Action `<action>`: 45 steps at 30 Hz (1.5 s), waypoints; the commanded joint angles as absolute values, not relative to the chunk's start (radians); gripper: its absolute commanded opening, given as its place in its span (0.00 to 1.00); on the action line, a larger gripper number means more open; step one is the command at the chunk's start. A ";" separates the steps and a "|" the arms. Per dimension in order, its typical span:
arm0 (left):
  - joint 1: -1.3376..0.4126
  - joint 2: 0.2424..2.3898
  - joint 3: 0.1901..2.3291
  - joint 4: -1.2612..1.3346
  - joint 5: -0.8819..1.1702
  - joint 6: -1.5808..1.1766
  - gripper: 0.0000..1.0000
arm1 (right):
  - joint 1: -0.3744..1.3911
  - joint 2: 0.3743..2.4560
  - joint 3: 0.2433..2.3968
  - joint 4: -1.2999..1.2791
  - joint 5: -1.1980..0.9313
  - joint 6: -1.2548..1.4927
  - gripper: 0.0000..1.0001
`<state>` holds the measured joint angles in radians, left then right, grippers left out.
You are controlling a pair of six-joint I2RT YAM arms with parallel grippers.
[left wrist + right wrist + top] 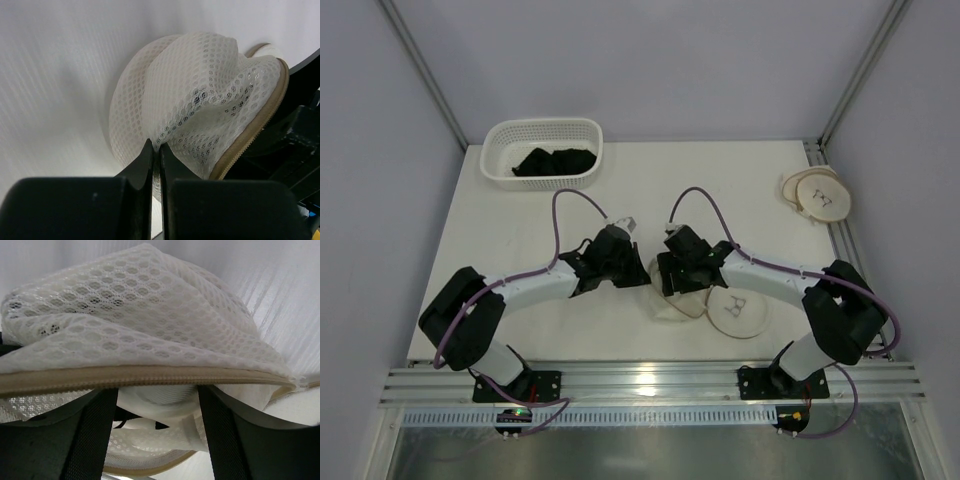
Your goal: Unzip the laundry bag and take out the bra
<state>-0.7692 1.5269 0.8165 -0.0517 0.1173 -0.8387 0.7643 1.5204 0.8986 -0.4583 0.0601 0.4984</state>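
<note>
Left gripper (155, 150) (bottom centre) pinches laundry bag (200, 95) mesh shut, anchoring it. Right gripper (157, 395) gapes empty beneath the zip rim (150, 376).

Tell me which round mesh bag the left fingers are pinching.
The laundry bag front and centre: the left fingers are shut on its mesh. The similar mesh bag far off to the right lies apart, untouched.

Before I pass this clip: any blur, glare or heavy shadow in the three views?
Top external: even, soft light, sharp, no glare; the laundry bag only partly visible. Left wrist: mesh crisp, the left gripper a dark, soft foreground mass, the table a soft light grey. Right wrist: mesh and zip sharp, the right gripper dark and underexposed.
</note>
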 commanded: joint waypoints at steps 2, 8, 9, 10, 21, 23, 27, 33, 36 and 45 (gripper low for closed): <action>-0.765 1.499 0.811 -0.006 0.132 -0.854 0.00 | 0.787 1.566 0.876 -0.428 0.111 0.520 0.62; -0.765 1.500 0.801 0.025 0.140 -0.864 0.00 | 0.788 1.549 0.880 -0.402 0.120 0.509 0.04; -0.765 1.500 0.802 0.026 0.141 -0.865 0.00 | 0.788 1.543 0.887 -0.406 0.123 0.506 0.04; -0.765 1.499 0.799 0.026 0.141 -0.867 0.00 | 0.788 1.534 0.890 -0.410 0.126 0.502 0.04; -0.761 1.486 0.799 0.003 0.109 -0.868 0.00 | 0.790 1.181 0.893 -0.554 -0.044 0.431 0.04; -0.749 1.488 0.801 0.003 0.118 -0.871 0.00 | 0.790 1.086 0.897 -0.612 -0.058 0.425 0.04; -0.735 1.500 0.802 0.014 0.135 -0.877 0.00 | 0.790 0.930 0.917 -0.670 -0.005 0.420 0.04; -0.733 1.525 0.799 0.029 0.166 -0.891 0.00 | 0.788 0.740 0.853 -0.494 0.123 0.445 0.04; -0.733 1.519 0.789 0.035 0.169 -0.897 0.00 | 0.788 0.733 0.813 -0.364 0.120 0.451 0.04; -0.733 1.488 0.778 0.012 0.166 -0.887 0.00 | 0.788 0.735 0.709 -0.052 0.132 0.503 0.04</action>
